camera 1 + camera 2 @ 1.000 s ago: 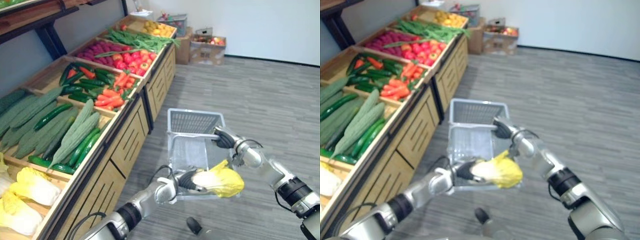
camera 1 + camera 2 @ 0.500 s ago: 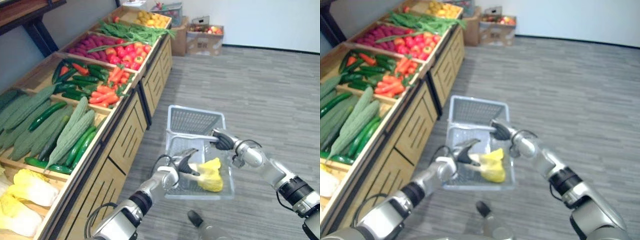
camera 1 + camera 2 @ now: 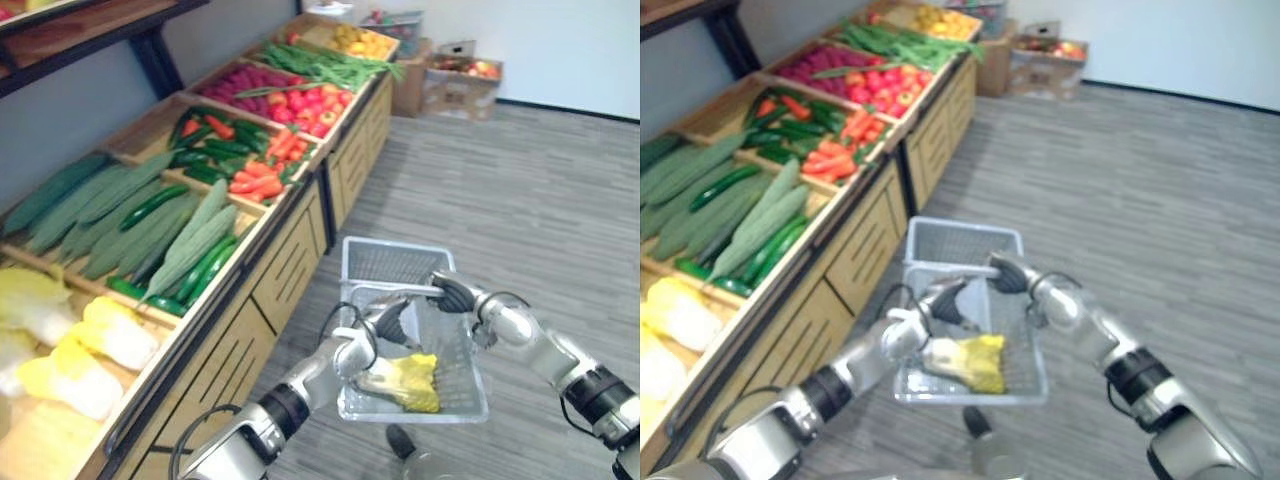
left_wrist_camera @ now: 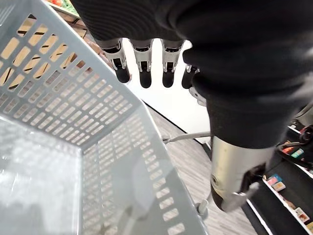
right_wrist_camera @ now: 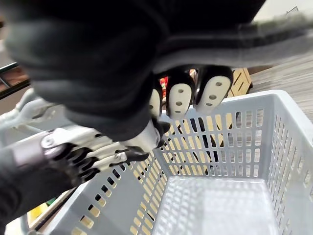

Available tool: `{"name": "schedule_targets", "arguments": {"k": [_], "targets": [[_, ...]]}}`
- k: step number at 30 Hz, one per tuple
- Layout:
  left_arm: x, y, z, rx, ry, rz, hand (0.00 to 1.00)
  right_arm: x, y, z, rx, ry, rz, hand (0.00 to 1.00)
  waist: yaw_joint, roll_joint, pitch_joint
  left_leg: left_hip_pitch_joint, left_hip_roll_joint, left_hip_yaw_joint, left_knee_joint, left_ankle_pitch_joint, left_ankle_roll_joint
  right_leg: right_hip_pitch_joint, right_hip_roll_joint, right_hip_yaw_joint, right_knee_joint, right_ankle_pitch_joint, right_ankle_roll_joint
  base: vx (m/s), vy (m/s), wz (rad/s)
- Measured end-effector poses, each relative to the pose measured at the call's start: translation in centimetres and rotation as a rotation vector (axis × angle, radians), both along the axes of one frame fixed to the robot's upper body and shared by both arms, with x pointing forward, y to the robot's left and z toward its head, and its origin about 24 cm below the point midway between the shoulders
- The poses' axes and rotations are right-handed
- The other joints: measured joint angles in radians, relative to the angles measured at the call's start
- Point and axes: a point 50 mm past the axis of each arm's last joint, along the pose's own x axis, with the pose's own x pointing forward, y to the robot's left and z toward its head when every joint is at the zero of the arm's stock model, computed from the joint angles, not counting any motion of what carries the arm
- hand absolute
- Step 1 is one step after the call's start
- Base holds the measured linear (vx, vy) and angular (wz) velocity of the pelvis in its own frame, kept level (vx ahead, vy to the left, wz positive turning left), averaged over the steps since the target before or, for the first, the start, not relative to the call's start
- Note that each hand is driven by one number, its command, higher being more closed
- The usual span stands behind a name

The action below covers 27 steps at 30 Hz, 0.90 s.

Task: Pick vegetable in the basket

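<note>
Just below the left robot hand (image 3: 388, 318), cabbage (image 3: 405, 378) lies in basket (image 3: 388, 262).

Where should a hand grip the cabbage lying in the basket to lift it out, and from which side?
Grip the cabbage round its pale, firm stalk half, not the loose yellow leaves, which would likely tear. It lies on its side on the basket floor, walled all round, so come down from above. The open left hand is nearest; the right hand holds the basket.
</note>
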Motion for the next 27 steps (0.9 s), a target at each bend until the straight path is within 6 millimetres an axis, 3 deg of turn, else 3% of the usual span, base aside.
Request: {"name": "schedule_targets", "arguments": {"k": [5, 7, 10, 13, 18, 20, 23, 27], "targets": [[-6.3, -2.8, 5.4, -0.299, -0.057, -0.368, 0.00, -1.4, -4.4, -3.2, 0.057, 0.086, -0.287, 1.00, 0.051, -0.006, -0.005, -0.052, -0.032, -0.129, -0.047, 0.039, 0.025, 0.028, -0.063, -0.150, 0.001, -0.023, -0.007, -0.04, -0.014, 0.91], [-7.3, -2.5, 6.2, -0.364, -0.029, -0.410, 0.00, -2.3, -5.8, -4.6, 0.085, 0.116, -0.400, 1.00, 0.058, -0.016, -0.013, -0.086, -0.052, -0.195, -0.071, 0.064, 0.035, 0.032, -0.090, -0.222, 0.001, -0.031, -0.007, -0.04, -0.026, 1.14], [-7.6, -0.7, 5.9, -0.379, 0.031, -0.381, 0.00, -4.3, -8.1, -7.0, 0.139, 0.174, -0.583, 1.00, 0.068, -0.033, -0.024, -0.118, -0.088, -0.286, -0.134, 0.120, 0.050, 0.045, -0.125, -0.321, 0.001, -0.037, -0.008, -0.03, -0.021, 1.14], [-7.8, 2.3, 5.3, -0.381, 0.054, -0.259, 0.00, -7.5, -10.2, -9.9, 0.215, 0.241, -0.801, 1.00, 0.079, -0.046, -0.036, -0.118, -0.135, -0.393, -0.230, 0.187, 0.069, 0.078, -0.153, -0.415, 0.001, -0.044, -0.008, -0.02, 0.006, 1.11], [-6.6, 8.4, 5.2, -0.518, 0.040, 0.134, 0.00, -12.9, -12.0, -14.5, 0.285, 0.390, -1.103, 1.00, 0.098, -0.070, -0.055, -0.118, -0.205, -0.554, -0.365, 0.289, 0.087, 0.113, -0.190, -0.536, 0.004, -0.094, -0.007, -0.01, 0.000, 0.92], [-6.2, 10.3, 4.7, -0.552, 0.026, 0.286, 0.00, -14.5, -12.8, -15.5, 0.300, 0.436, -1.206, 1.00, 0.106, -0.068, -0.057, -0.129, -0.218, -0.613, -0.384, 0.314, 0.088, 0.116, -0.199, -0.584, 0.017, -0.111, -0.009, -0.01, 0.008, 0.82], [-6.0, 13.9, 1.7, -0.510, 0.074, 0.562, 0.00, -16.3, -13.1, -16.7, 0.331, 0.479, -1.316, 1.00, 0.111, -0.066, -0.061, -0.139, -0.230, -0.673, -0.385, 0.323, 0.096, 0.131, -0.209, -0.635, 0.023, -0.141, -0.008, -0.02, 0.023, 0.53], [-7.3, 18.5, -4.8, -0.307, 0.248, 0.896, 0.00, -17.7, -12.8, -17.6, 0.351, 0.517, -1.378, 1.00, 0.114, -0.064, -0.075, -0.160, -0.243, -0.713, -0.385, 0.322, 0.097, 0.127, -0.212, -0.655, 0.012, -0.144, -0.005, 0.02, 0.028, 0.15]]}}
